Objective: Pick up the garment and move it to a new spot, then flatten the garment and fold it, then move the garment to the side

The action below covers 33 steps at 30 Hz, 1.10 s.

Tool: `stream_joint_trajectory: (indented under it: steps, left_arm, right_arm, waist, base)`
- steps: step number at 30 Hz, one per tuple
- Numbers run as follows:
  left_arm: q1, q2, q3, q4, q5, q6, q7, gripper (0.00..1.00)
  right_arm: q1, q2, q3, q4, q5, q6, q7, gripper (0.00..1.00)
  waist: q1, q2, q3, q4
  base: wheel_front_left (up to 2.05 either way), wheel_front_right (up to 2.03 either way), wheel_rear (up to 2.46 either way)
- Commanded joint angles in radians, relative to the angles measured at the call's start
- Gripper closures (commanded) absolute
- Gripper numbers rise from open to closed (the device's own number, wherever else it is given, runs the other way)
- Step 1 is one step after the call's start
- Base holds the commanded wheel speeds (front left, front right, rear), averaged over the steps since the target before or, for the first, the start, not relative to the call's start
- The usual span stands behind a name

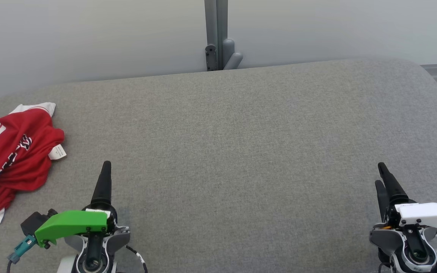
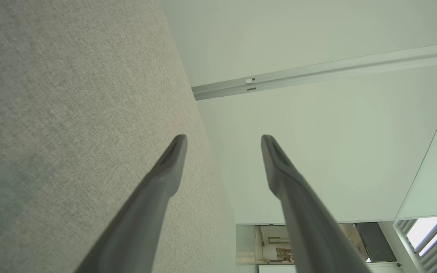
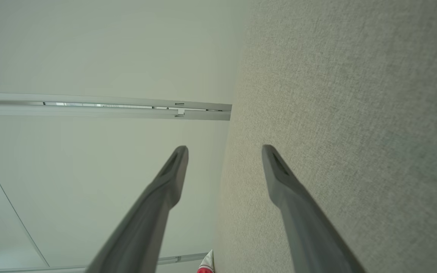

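Where it lies: the red jersey (image 1: 13,151), white-striped with dark lettering, is crumpled in a heap at the far left of the grey padded surface (image 1: 241,151) and partly runs out of the head view; a white label (image 1: 57,152) sticks out on its right side
Left side: the left gripper (image 1: 105,167), under a green cover (image 1: 72,224), hovers at the near edge just right of the heap, apart from it; the left wrist view shows its fingers (image 2: 165,170) spread wide with nothing between them
Right side: the right gripper (image 1: 380,172), under a white cover (image 1: 427,213), sits well apart from the jersey, its fingers likewise spread and empty
Step in hand: the pick-up, not yet begun (my reading, since the cloth lies untouched)
Which arm: the left, being near; the right would have to cross the whole surface
Where to grip: a raised fold on the heap's near-right side; pinch a thick ridge of cloth, not the label, which would likely slip
Approach: tip the fingers down with one on either side of the fold, and close only once cloth sits deep between them
Carry: lift until trailing cloth clears the surface, then set down toward the bare middle, where both arms can reach
Risk: catching a single layer, so the heap drags or slides off the left edge
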Motion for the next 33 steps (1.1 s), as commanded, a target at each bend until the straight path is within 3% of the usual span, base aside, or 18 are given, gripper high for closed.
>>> stream_joint_trajectory:
  steps: [1,19,33]
  left_arm:
    - [-0.007,0.004,0.006,-0.028,0.048,0.000,-0.010,0.00]
    - [0.042,0.002,0.012,-0.125,0.432,0.018,-0.063,0.00]
    - [0.086,0.003,-0.015,-0.213,0.680,0.053,-0.095,0.00]
  right_arm:
    - [-0.004,-0.010,0.009,-0.026,-0.044,0.000,-0.015,0.00]
    - [0.034,-0.010,0.086,-0.110,-0.454,0.000,-0.100,0.00]
    - [0.053,-0.013,0.158,-0.157,-0.683,0.000,-0.153,0.00]
  waist:
    - [0.0000,0.0000,0.000,0.000]
    - [0.0000,0.0000,-0.006,-0.005]
    - [0.0000,0.0000,-0.009,-0.013]
  base:
    - [0.00,0.00,0.00]
    - [0.00,0.00,0.00]
    - [0.00,0.00,0.00]
